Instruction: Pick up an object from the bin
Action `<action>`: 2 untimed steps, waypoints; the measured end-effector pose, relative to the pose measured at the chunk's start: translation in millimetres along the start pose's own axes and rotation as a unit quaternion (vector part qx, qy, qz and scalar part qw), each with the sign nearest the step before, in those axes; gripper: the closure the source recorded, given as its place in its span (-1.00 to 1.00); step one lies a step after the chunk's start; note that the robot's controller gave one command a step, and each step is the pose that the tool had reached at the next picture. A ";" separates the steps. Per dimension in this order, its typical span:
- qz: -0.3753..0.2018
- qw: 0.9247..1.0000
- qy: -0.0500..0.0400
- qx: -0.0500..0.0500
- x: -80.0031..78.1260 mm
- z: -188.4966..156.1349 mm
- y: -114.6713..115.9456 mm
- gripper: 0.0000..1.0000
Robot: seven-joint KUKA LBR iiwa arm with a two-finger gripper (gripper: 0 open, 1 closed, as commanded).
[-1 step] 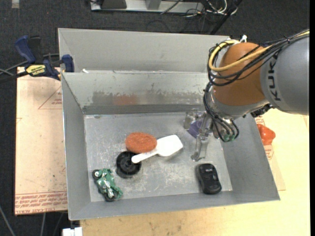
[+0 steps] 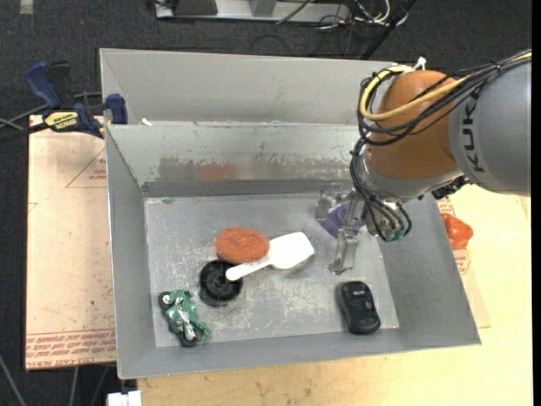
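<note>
The gripper hangs low just beyond the black computer mouse. Whether it is open or closed cannot be told. A white spoon lies left of the mouse. The arm reads "KUKA".

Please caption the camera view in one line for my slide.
The gripper hangs low in the bin, between a white spoon and a black mouse.

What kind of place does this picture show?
Probably a robotics lab: a grey robot arm marked KUKA reaches into a grey metal bin, and black cables lie on the dark carpet.
</note>
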State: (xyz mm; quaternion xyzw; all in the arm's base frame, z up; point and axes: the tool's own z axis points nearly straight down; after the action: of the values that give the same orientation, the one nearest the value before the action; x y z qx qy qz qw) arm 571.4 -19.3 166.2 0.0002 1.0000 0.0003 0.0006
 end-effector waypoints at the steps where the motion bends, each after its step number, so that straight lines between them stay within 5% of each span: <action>1: -0.066 0.998 -0.001 0.001 -13.0 20.0 29.4 -1.00; 2: -0.235 0.972 0.000 -0.001 -30.1 26.2 57.4 -1.00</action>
State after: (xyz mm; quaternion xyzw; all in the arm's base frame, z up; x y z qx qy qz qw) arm 601.6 38.1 140.0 -0.2345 0.9721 0.0008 0.0008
